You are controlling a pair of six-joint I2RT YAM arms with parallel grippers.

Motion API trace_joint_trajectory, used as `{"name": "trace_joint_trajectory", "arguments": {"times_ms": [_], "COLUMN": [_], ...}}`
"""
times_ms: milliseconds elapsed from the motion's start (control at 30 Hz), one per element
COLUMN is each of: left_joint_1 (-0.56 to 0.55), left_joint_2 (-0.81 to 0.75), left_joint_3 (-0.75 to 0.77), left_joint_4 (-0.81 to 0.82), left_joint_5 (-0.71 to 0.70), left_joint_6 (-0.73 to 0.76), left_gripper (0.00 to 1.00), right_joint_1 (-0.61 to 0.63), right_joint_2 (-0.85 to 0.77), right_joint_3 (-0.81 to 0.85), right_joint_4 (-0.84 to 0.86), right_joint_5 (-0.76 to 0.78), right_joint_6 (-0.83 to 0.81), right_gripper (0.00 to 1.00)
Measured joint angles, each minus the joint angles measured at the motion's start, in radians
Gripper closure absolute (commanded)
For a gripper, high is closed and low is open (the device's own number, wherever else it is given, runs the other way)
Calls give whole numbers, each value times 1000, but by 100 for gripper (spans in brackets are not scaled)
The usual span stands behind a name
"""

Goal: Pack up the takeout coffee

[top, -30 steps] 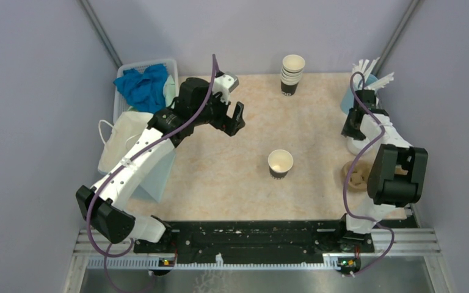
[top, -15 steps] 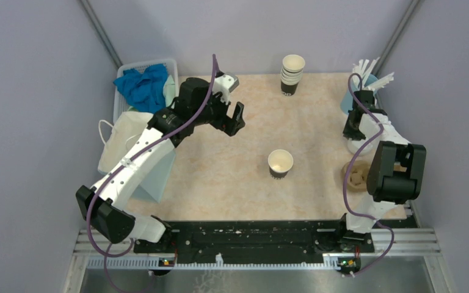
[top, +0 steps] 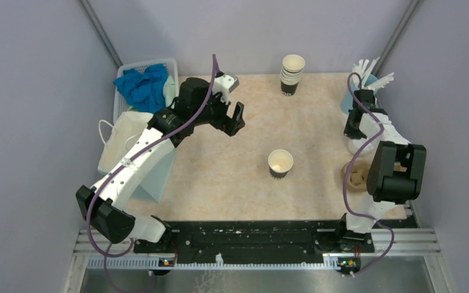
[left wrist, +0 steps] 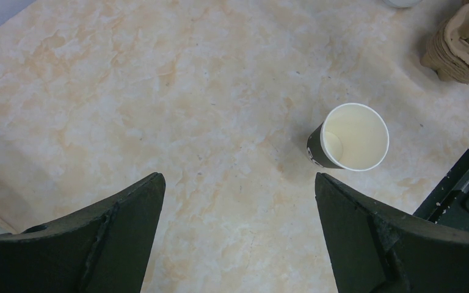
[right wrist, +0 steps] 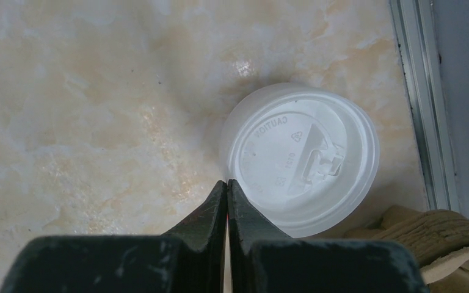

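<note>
No lidded coffee cup is in view. A single dark brown paper cup stands lidless and empty at mid-table; it also shows in the left wrist view. A loose white sip lid lies near the right edge, seen from above as a white patch. My right gripper is shut, with its tips at the lid's left rim and nothing seen between the jaws; the top view shows it over the lid. My left gripper hangs open and empty above the table, left of the cup.
A stack of lidless cups stands at the back. A blue holder with white sticks is at the back right. Brown cardboard pieces lie beside the lid. A basket with blue cloth and a white paper bag are at the left.
The right arm has shifted slightly, its gripper edging toward the back right over the lid. The left arm and the cup have not moved.
</note>
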Motion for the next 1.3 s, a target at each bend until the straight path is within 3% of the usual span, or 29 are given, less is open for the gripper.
{"name": "trace_joint_trajectory", "arguments": {"times_ms": [367, 600, 700, 800, 1300], "left_joint_1": [0, -5, -12, -21, -66], "left_joint_2": [0, -4, -11, -12, -35], "left_joint_3": [0, -7, -14, -13, -23], "left_joint_4": [0, 2, 0, 0, 0], "left_joint_5": [0, 19, 34, 33, 24], "left_joint_6": [-1, -17, -30, -37, -32], "left_gripper": [1, 1, 1, 1, 1], "right_joint_1": [0, 0, 0, 0, -18], "right_joint_2": [-66, -192, -241, -245, -2], "right_joint_3": [65, 74, 74, 75, 72], "right_joint_4": [-31, -29, -34, -43, -20], "right_joint_5": [5, -145, -156, -136, -84], "right_joint_6": [-14, 20, 32, 29, 28], "right_gripper": [100, 100, 74, 61, 54]}}
